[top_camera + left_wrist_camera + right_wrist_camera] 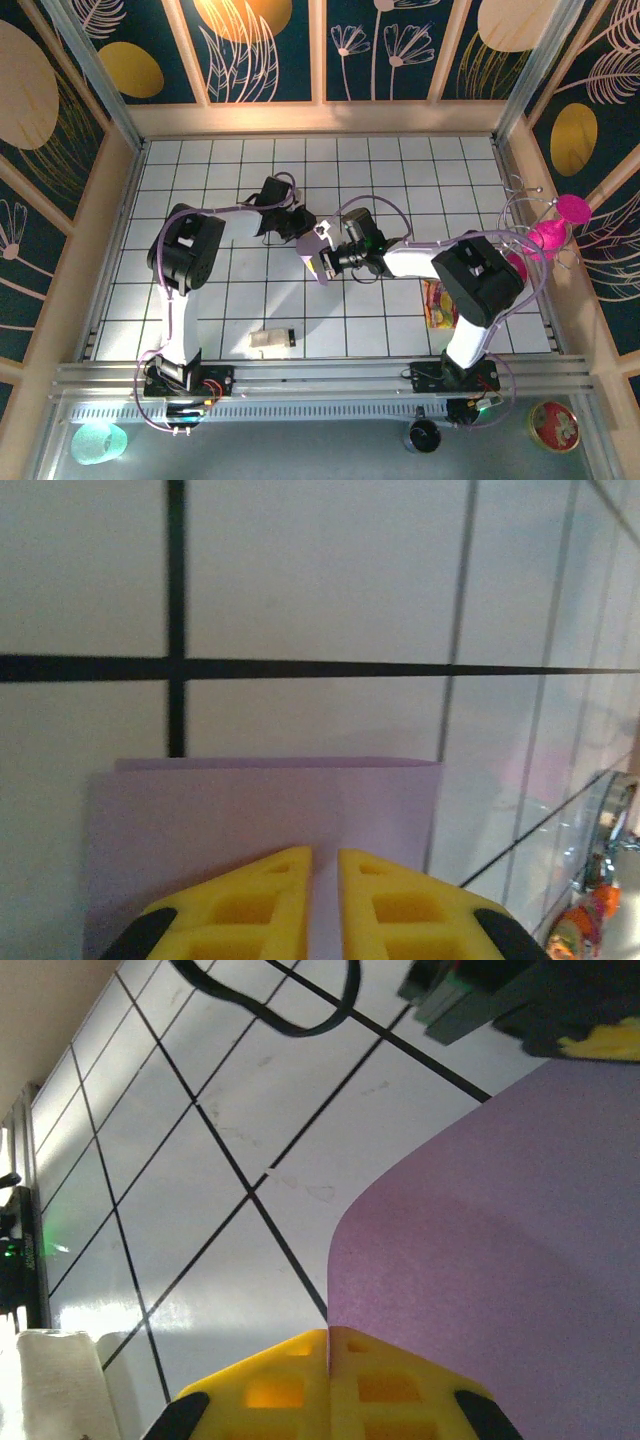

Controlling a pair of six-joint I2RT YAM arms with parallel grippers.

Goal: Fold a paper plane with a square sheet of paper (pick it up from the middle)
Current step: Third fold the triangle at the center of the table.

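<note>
Paper sheet (pixel 260 820) in jaws of L gripper (pixel 323 856), R gripper (pixel 328 1334)

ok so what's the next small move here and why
Probably lower the sheet of paper flat onto the table. The right pincer is shut on its edge and the paper bows, while the left pincer sits near-closed over it; a crease likely needs a flat surface.

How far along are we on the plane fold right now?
Done: the sheet of paper is picked up, pinched by the left gripper and the right gripper. In hand: it bows between them; its far edge looks doubled, maybe a first fold. Left: nose and wing folds; no pointed dart yet.
</note>
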